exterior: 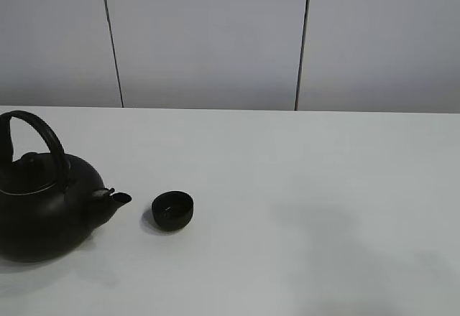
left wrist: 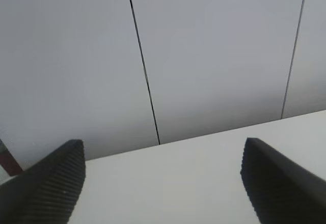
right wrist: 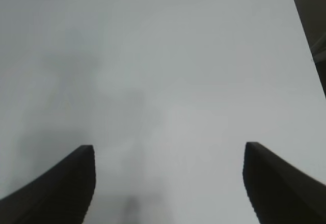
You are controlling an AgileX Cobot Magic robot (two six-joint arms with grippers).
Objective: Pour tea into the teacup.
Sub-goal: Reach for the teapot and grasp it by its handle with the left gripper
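The small black teacup [exterior: 172, 210] stands on the white table [exterior: 302, 187] at the left front. The large black teapot [exterior: 43, 205] with an arched handle stands just left of it, its spout [exterior: 117, 198] pointing at the cup, a short gap between them. No tea stream shows. Neither gripper shows in the exterior high view. My left gripper [left wrist: 162, 183] is open and empty, facing the table's far edge and the wall. My right gripper [right wrist: 168, 183] is open and empty above bare table.
A grey panelled wall [exterior: 215, 36] stands behind the table. In the right wrist view the table's edge [right wrist: 305, 40] runs along one side with dark floor beyond. A faint shadow lies on the table at the right front [exterior: 338, 244].
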